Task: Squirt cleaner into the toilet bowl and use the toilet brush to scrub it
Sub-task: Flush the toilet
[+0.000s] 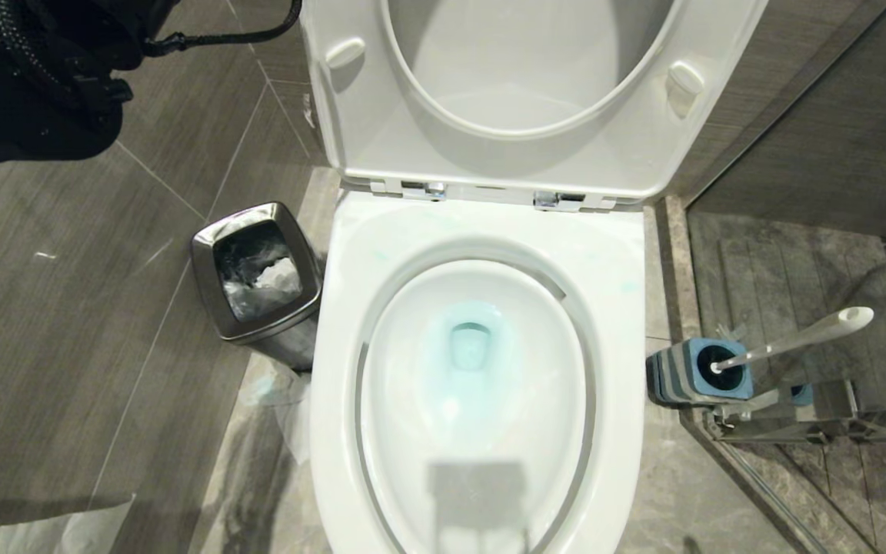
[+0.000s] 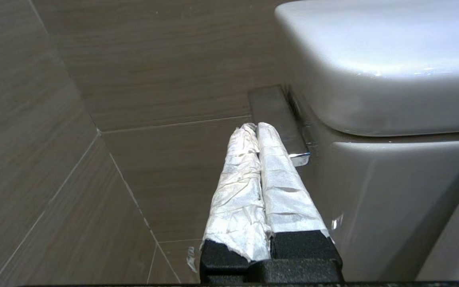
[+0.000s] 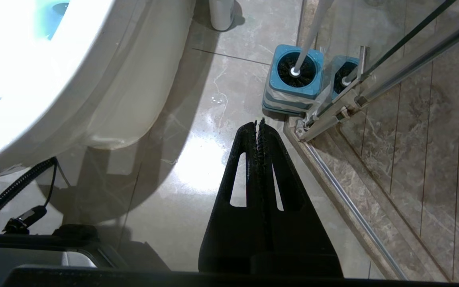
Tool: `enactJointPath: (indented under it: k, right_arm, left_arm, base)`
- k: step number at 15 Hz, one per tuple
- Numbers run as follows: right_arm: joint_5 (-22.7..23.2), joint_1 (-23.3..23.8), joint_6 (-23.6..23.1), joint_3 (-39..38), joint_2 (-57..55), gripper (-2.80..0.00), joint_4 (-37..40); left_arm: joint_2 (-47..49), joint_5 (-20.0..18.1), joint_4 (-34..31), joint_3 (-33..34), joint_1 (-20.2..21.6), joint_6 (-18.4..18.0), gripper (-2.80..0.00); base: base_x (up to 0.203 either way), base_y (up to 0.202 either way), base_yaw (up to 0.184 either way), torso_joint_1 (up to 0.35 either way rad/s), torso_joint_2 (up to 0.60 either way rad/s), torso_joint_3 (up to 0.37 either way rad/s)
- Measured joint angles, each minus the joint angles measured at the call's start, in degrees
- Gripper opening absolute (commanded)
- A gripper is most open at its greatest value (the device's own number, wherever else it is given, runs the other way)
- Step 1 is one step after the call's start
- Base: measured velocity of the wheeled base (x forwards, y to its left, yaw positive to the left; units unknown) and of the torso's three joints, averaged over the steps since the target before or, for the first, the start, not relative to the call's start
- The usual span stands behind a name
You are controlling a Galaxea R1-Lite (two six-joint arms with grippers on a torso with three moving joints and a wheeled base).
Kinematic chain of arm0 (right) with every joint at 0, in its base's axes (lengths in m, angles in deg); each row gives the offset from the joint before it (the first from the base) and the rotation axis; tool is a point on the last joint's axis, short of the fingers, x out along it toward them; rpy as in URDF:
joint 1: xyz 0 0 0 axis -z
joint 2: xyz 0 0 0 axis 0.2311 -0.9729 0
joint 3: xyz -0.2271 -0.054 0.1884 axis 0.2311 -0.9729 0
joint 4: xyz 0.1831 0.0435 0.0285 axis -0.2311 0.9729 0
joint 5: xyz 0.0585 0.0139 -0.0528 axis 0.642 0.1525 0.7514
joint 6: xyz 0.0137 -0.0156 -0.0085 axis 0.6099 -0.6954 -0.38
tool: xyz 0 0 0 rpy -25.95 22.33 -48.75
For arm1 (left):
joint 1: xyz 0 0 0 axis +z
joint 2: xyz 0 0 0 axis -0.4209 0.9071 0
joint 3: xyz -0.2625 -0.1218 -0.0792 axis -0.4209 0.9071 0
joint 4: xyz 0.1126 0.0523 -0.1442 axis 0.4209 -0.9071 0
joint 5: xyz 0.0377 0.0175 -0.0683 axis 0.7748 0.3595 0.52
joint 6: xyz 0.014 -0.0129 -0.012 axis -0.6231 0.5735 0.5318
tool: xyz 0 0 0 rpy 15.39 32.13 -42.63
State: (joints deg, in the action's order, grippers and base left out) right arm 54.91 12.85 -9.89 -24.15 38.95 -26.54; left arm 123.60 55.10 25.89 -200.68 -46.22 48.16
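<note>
The white toilet bowl [image 1: 481, 231] fills the middle of the head view with its seat and lid raised. Pale blue liquid [image 1: 467, 362] tints the water in its basin. Only the lower end of a white bottle is in view, on the floor between the bowl and the brush holder. The toilet brush [image 1: 797, 337] stands slanted in its blue-topped holder [image 1: 693, 375] on the floor right of the bowl. My left gripper [image 2: 255, 126] is shut and empty, its fingers wrapped in white, beside the tank [image 2: 373, 59] near a chrome lever [image 2: 279, 115]. My right gripper [image 3: 258, 122] is shut and empty, low over the floor just short of the holder [image 3: 293, 75].
A small steel waste bin [image 1: 258, 269] with a liner stands left of the bowl, and paper [image 1: 43, 531] lies on the floor at the near left. A glass shower door with a metal frame [image 3: 357, 91] runs right behind the brush holder. My left arm [image 1: 28, 85] hangs at the upper left.
</note>
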Motion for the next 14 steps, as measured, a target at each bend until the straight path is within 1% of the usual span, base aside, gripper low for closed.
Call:
enactJointPath:
  k: [6, 14]
  right_arm:
    - [-0.02, 0.00, 0.00, 0.00, 0.00, -2.80, 0.02]
    - [-0.03, 0.00, 0.00, 0.00, 0.00, -2.80, 0.02]
  left_arm:
    - [0.12, -0.09, 0.06, -0.02, -0.36, -0.49, -2.80]
    - [2.00, -0.23, 0.28, 0.04, -0.39, -0.17, -2.80]
  base:
    - [0.000, 0.000, 0.000, 0.000, 0.00, 0.000]
    - [0.000, 0.000, 0.000, 0.000, 0.00, 0.000]
